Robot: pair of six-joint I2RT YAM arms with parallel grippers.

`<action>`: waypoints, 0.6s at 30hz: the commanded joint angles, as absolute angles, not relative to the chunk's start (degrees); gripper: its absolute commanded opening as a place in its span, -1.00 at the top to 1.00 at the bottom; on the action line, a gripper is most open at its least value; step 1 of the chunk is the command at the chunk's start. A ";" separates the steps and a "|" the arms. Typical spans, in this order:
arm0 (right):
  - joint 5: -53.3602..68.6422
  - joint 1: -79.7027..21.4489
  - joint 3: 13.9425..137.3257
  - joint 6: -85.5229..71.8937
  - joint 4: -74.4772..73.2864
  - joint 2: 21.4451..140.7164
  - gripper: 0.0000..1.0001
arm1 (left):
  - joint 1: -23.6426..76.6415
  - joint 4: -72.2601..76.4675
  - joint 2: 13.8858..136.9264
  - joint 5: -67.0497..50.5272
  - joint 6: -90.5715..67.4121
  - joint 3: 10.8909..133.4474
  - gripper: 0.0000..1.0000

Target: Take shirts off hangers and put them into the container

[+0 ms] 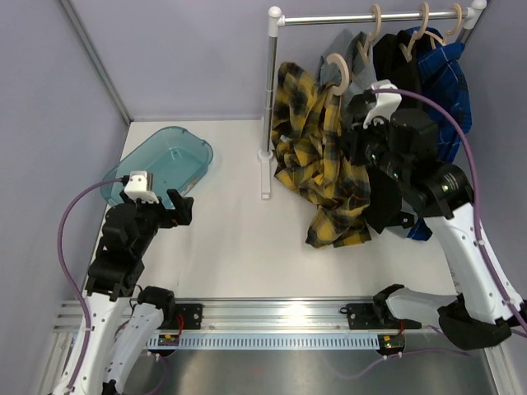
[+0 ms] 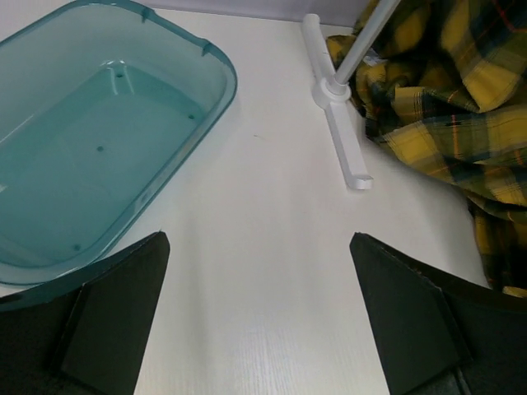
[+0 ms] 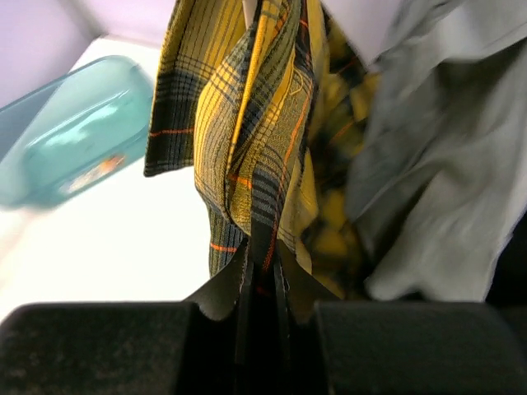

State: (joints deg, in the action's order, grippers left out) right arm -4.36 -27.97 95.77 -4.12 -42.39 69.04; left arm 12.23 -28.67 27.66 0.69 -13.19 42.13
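Two arms rise from the near edge of the white table (image 1: 247, 247). The left gripper (image 1: 182, 206) hovers at about nine o'clock on the tabletop, high over bare surface. In its wrist view its jaws stand wide apart with nothing between them (image 2: 259, 321). Just beyond it, toward ten o'clock, sits the container (image 1: 202, 152), a teal translucent tub. Its rolled rim (image 2: 224, 70) and bare inside are plain in the left wrist view, and no shirt lies in it.

At about two o'clock the right gripper (image 1: 352, 146) reaches into the clothes. Its wrist view shows the jaws pinched together on a hanging fold of the yellow-and-black plaid shirt (image 3: 247, 123), the cloth running down into the narrow slot between the fingertips (image 3: 262, 263). That shirt (image 1: 317, 156) drapes in a bunched column, and its lower folds (image 2: 445, 123) lie on the table just beside the foot of the rail stand (image 2: 342, 140).

At the shirt's top is a pale hanger (image 1: 336, 70), whose hook shows apart from the rail; what it hangs on I cannot tell. Touching the plaid on the one o'clock side is the grey shirt (image 3: 436, 181).

Farther back, at one o'clock, the black shirt (image 1: 387, 58) and the blue-and-black plaid shirt (image 1: 449, 82) hang on hangers hooked over the metal rail (image 1: 329, 18).
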 commanded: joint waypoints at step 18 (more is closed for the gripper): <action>10.73 -44.20 87.55 -11.94 -29.89 69.95 1.00 | 31.51 -24.87 49.65 -10.40 -20.83 80.59 -0.98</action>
